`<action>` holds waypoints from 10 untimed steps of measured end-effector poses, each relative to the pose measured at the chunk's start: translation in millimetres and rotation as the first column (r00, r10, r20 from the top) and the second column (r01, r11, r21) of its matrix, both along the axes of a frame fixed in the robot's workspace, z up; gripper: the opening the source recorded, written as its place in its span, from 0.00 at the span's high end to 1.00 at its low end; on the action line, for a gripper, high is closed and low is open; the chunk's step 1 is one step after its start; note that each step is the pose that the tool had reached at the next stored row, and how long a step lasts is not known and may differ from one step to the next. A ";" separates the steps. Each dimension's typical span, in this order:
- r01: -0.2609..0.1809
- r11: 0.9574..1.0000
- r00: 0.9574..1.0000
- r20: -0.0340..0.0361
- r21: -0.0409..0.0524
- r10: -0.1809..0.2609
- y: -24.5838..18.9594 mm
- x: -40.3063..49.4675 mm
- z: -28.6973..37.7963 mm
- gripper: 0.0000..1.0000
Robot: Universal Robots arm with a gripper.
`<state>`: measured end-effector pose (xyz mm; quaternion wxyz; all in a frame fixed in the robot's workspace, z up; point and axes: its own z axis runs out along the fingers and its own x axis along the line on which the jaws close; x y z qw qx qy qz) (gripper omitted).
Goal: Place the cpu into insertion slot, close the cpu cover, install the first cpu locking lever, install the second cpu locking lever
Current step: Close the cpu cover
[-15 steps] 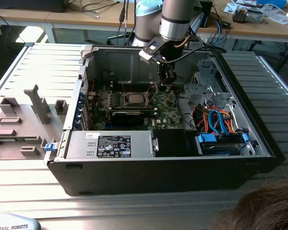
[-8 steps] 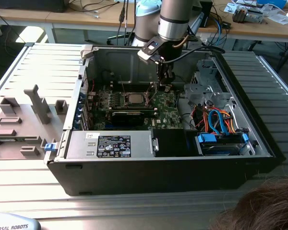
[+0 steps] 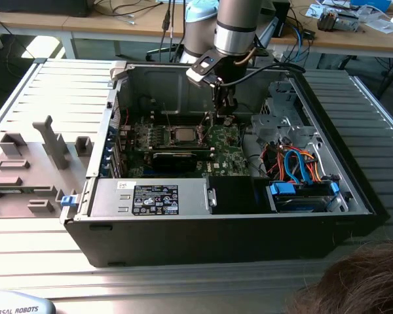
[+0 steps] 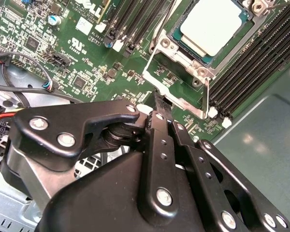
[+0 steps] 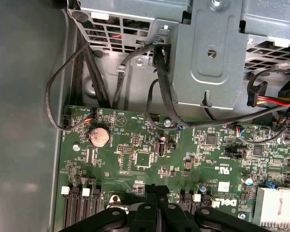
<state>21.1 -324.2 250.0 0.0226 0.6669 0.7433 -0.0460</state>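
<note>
Your black pincer [image 4: 160, 100] is resting with its fingers [image 4: 160, 131] pressed together, tips just beside the edge of the thin silver metal cpu cover [image 4: 199, 72]; the silver-grey square cpu [image 4: 211, 24] is lying in the silver-rimmed insertion slot [image 4: 185, 48].

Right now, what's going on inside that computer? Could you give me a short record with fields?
setting: open computer case on a ribbed metal table
cpu: lying flat in the insertion slot, silver top up
cpu cover: looks raised off the slot, with the board showing through its window
claw: fingers together, tips at the cover's rim
onlooker: hair at the exterior view's lower right
</note>
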 end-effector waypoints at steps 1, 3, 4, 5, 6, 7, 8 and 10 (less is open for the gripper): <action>0.000 1.000 1.000 0.000 0.000 0.000 0.0 -0.2 0.0 0.89; 0.000 1.000 1.000 0.000 0.000 0.000 0.0 -0.7 0.0 0.89; 0.000 1.000 1.000 0.000 0.000 0.000 0.0 -1.0 -0.1 0.89; 0.000 1.000 1.000 0.000 0.000 0.000 0.0 -1.3 -0.1 0.89; 0.000 1.000 1.000 0.000 -0.001 0.000 0.0 -1.5 -0.1 0.89; 0.000 1.000 1.000 0.000 -0.001 0.000 0.0 -1.7 -0.1 0.89; 0.000 1.000 1.000 0.000 -0.001 0.000 0.0 -1.9 -0.1 0.89; 0.000 1.000 1.000 0.000 -0.001 0.000 0.0 -2.3 -0.2 0.89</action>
